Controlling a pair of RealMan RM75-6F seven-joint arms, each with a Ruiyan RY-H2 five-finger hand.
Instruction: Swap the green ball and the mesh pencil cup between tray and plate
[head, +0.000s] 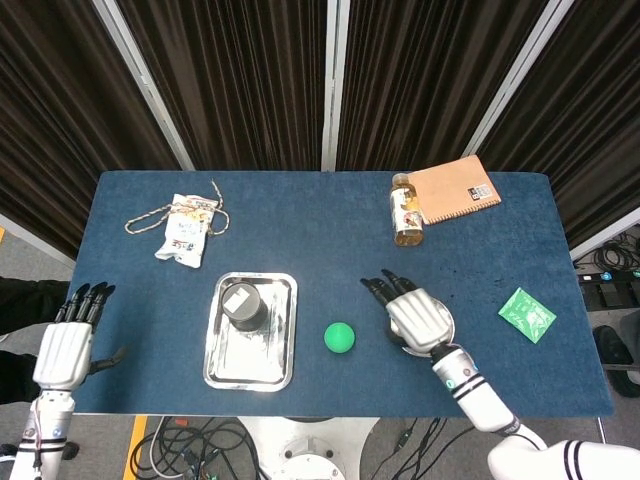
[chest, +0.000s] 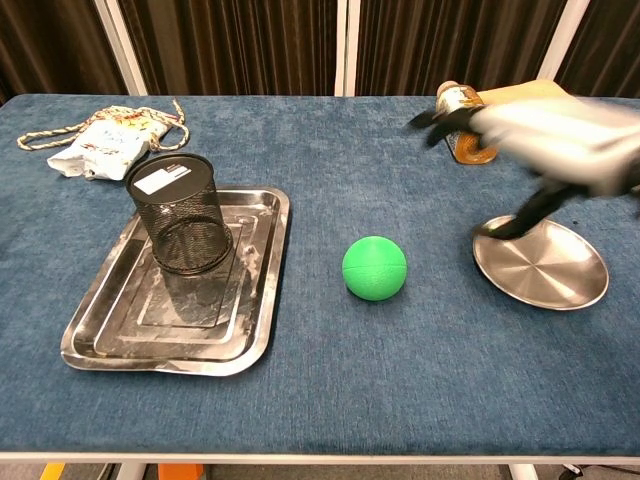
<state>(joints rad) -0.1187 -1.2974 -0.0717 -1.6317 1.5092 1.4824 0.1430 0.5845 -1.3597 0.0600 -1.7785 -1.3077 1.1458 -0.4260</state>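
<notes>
A smooth green ball (chest: 375, 267) sits alone on the blue felt-covered table (chest: 400, 380), between a rectangular stainless steel tray (chest: 105, 340) and a round brushed-metal plate (chest: 550, 275), touching neither. A black wire-mesh pencil cup (chest: 183, 213), cylindrical with a white label on its base, stands upside down on the far half of the tray, its long axis vertical and its open mouth facing down. The tray's long sides run from the table's near edge toward its far edge.

The robot's right hand (head: 418, 318) hovers above the plate with its fingers apart and holding nothing; it is blurred in the chest view. The left hand (head: 66, 350) hangs off the table's left edge, fingers straight and close together, also empty.

At the far side lie a crinkled white snack packet (chest: 105, 140) with a braided cord (chest: 40, 138), an amber plastic bottle (head: 405, 210) on its side with its cap pointing away from the robot, and a tan spiral notebook (head: 455, 189) beside it. A small green sachet (head: 527, 314) rests near the right edge.
</notes>
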